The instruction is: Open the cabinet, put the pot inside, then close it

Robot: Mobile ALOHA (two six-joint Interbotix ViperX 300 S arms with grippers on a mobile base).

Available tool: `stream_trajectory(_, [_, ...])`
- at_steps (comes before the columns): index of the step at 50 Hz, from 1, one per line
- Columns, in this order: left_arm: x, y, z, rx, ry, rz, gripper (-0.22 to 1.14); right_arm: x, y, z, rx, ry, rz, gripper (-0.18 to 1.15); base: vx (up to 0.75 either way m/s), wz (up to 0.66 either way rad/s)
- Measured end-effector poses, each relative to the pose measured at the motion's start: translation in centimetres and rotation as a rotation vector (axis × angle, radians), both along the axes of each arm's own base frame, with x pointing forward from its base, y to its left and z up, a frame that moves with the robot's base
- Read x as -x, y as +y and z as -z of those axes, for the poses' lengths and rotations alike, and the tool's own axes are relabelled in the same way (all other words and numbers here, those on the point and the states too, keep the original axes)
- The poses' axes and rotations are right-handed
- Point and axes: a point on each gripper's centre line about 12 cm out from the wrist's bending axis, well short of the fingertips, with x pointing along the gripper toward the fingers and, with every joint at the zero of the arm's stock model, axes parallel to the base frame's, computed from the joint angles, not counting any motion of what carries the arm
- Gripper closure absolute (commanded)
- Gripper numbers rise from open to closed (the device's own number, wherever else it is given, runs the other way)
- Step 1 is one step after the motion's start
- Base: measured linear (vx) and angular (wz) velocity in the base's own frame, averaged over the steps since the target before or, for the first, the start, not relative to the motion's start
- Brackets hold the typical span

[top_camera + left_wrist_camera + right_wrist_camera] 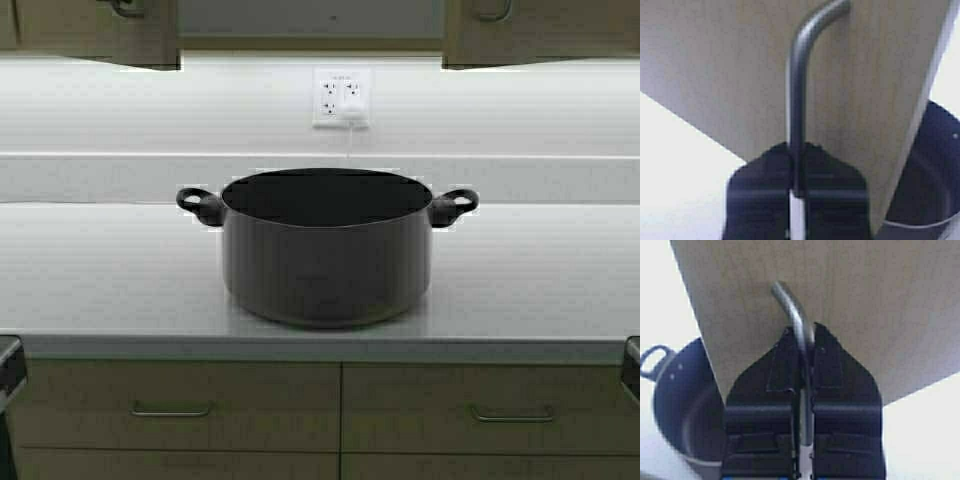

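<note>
Both grippers pinch cabinet handles. Left gripper [796, 192], low centre of its wrist view, has its fingers pressed onto the left handle [796, 100], a slim metal bar against the tan left door [715, 60]. Right gripper [804, 395] does the same on the right handle [792, 310], against the right door [880, 300].

Pot [327, 245]: centre of the high view, upright on the pale countertop [100, 280], well below the cabinet [90, 35], whose door bottoms show at the upper left and upper right. Between them is a grey gap, so the doors look at least partly swung out; how far I cannot tell.

Handling, as a judgement: pot is rigid metal, wide, likely weighty for one gripper, smooth-walled and slippery. Best hold is the two loop handles, left [200, 205] and right [455, 205], one per gripper, kept level.

Further out: wall outlet [342, 97] behind, drawers [170, 405] under the counter edge.
</note>
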Motion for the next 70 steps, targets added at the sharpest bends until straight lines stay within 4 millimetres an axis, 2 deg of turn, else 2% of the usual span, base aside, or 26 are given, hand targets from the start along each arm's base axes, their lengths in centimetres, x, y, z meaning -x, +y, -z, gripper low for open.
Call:
stream_trajectory(11, [-0.1, 1.0, 0.0, 0.0, 0.024, -0.021, 0.89, -0.1, -1.5, -0.1, 0.011, 0.018, 0.031, 0.89, -0.08, 0.03])
stream_trajectory(15, [0.0, 1.2, -0.1, 0.003, 0.019, -0.028, 0.85, -0.2, -1.8, 0.0, 0.017, 0.018, 0.037, 0.81, -0.06, -0.02])
stream_trajectory(17, [0.0, 1.2, -0.1, 0.002, 0.019, -0.028, 0.8, -0.2, -1.8, -0.1, 0.016, 0.017, 0.038, 0.7, -0.04, -0.01])
stream_trajectory(20, [0.0, 1.1, -0.1, 0.002, 0.023, -0.024, 0.63, -0.2, -1.8, -0.1, 0.014, 0.022, 0.036, 0.44, -0.02, -0.02])
stream_trajectory(25, [0.1, 1.0, 0.0, 0.006, 0.037, -0.014, 0.2, 0.0, -1.8, 0.2, 0.016, 0.055, 0.024, -0.05, 0.01, -0.02])
stream_trajectory(27, [0.2, 1.0, 0.0, 0.006, 0.046, -0.006, 0.03, 0.2, -1.9, 0.6, 0.021, 0.084, 0.014, -0.14, 0.02, -0.04])
stream_trajectory(28, [0.3, 0.9, 0.1, 0.004, 0.049, -0.002, -0.05, 0.3, -2.0, 1.0, 0.023, 0.104, 0.01, -0.14, 0.01, -0.04])
stream_trajectory(31, [0.5, 0.9, 0.0, 0.003, 0.053, 0.007, -0.16, 0.8, -2.3, 2.2, 0.024, 0.169, -0.002, -0.08, 0.0, -0.01])
stream_trajectory(35, [1.0, 0.9, -0.1, 0.007, 0.051, 0.018, -0.12, 1.4, -2.8, 3.0, 0.027, 0.222, -0.01, -0.03, 0.0, 0.0])
stream_trajectory(40, [1.7, 1.1, -0.3, 0.011, 0.041, 0.023, -0.08, 2.1, -3.8, 2.5, 0.018, 0.235, 0.001, -0.03, 0.0, 0.0])
stream_trajectory(45, [2.6, 1.0, 0.2, 0.014, 0.067, 0.05, -0.06, 3.3, -3.8, 2.1, 0.019, 0.267, -0.037, -0.02, -0.01, 0.0])
stream_trajectory(49, [3.6, 0.9, 0.5, 0.013, 0.11, 0.091, 0.04, 4.4, -3.3, 2.1, 0.024, 0.311, -0.092, 0.01, 0.0, 0.0])
stream_trajectory(52, [4.5, 0.6, 0.5, 0.014, 0.145, 0.136, 0.22, 5.2, -2.7, 2.1, 0.026, 0.34, -0.141, 0.07, 0.0, 0.0])
stream_trajectory(54, [5.3, 0.2, 0.5, 0.012, 0.17, 0.178, 0.39, 5.7, -2.1, 2.1, 0.028, 0.351, -0.18, 0.15, 0.0, 0.0])
stream_trajectory(55, [5.6, -0.1, 0.5, 0.01, 0.181, 0.201, 0.53, 5.9, -1.7, 2.1, 0.028, 0.353, -0.199, 0.19, 0.0, 0.0])
stream_trajectory(58, [6.7, -0.9, 0.4, 0.005, 0.203, 0.268, 0.85, 6.5, 0.0, 1.6, 0.029, 0.34, -0.272, 0.36, 0.0, 0.0])
stream_trajectory(61, [7.6, -2.1, 0.1, 0.007, 0.2, 0.342, 1.04, 6.9, 2.0, 0.7, 0.023, 0.296, -0.341, 0.58, 0.0, 0.0])
stream_trajectory(63, [8.2, -3.0, -0.3, 0.005, 0.187, 0.394, 1.04, 7.1, 3.3, 0.1, 0.018, 0.26, -0.379, 0.74, 0.0, 0.0])
stream_trajectory(67, [8.6, -4.5, -0.9, 0.007, 0.153, 0.455, 0.9, 6.8, 5.6, -1.1, 0.007, 0.176, -0.417, 1.0, 0.0, 0.0])
stream_trajectory(70, [8.3, -5.4, -1.3, 0.017, 0.129, 0.464, 0.83, 5.9, 7.1, -1.7, -0.004, 0.122, -0.414, 1.01, 0.0, 0.0])
